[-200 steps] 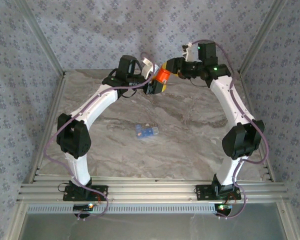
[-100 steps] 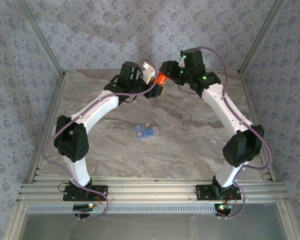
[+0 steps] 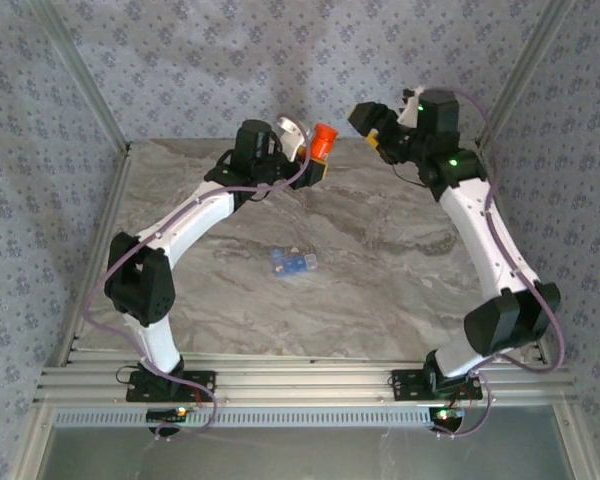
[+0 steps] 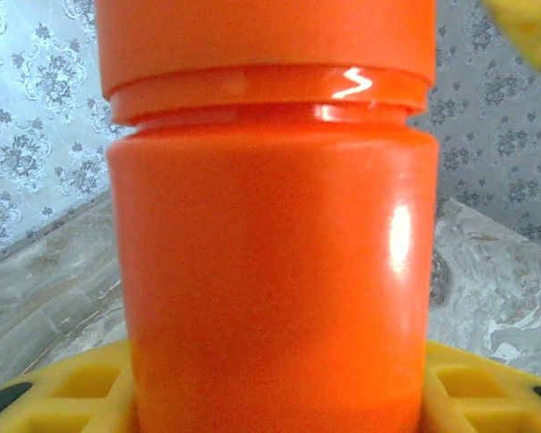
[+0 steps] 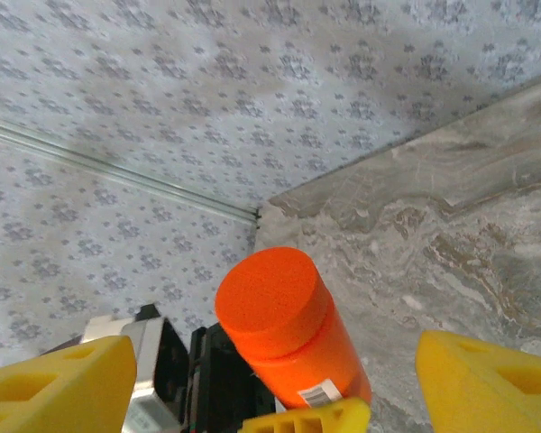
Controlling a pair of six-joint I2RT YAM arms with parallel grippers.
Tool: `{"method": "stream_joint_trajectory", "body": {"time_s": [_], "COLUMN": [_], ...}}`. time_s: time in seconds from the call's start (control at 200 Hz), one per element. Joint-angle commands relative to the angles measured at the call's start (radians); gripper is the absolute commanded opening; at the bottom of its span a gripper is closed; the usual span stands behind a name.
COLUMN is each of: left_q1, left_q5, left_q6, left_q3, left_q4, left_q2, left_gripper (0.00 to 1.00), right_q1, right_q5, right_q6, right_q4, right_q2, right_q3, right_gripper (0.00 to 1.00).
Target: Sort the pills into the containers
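Note:
The orange bottle (image 3: 322, 141) with its red-orange cap on is held above the back of the table. My left gripper (image 3: 315, 165) is shut on its lower body, with a yellow pad on each side of the bottle (image 4: 270, 271). To the bottle's right, my right gripper (image 3: 372, 128) stands open and apart from it. In the right wrist view the cap end of the bottle (image 5: 279, 334) lies between that gripper's spread yellow fingers (image 5: 54, 388) without touching them. The pale blue container (image 3: 292, 262) lies on the table's middle. The pills are out of view.
The marble table (image 3: 400, 280) is closed in by patterned walls at the back and both sides, with metal posts in the corners. Both arms arch over the back half of the table. An aluminium rail (image 3: 300, 385) runs along the near edge.
My right gripper was closed on the bottle's cap; it has opened and drawn back to the right. The left gripper still holds the bottle, which has shifted slightly.

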Motion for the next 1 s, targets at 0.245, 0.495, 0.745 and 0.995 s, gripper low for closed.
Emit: {"method": "stream_joint_trajectory", "body": {"time_s": [0.245,0.495,0.745,0.995], "left_q1": [0.031,0.031,0.029,0.026], "left_q5": [0.341,0.384,0.394,0.398], "left_q6": [-0.044,-0.01,0.004,0.007], "left_q3": [0.155,0.18,0.178,0.182], "left_q4": [-0.128,-0.212,-0.235,-0.239], "left_q2": [0.002,0.019,0.019,0.019], "left_gripper": [0.0,0.0,0.0,0.0], "right_q1": [-0.126,-0.078,-0.025,-0.016], "right_q5": [-0.37,-0.498,-0.498,-0.473], "right_q6": [-0.202,-0.324,-0.379,-0.394], "right_q4": [0.026,-0.094,-0.16,-0.182], "right_q2": [0.078,0.21,0.251,0.261], "right_q3": [0.091,0.267,0.317,0.287], "right_gripper": [0.81,0.79,0.79,0.78]}}
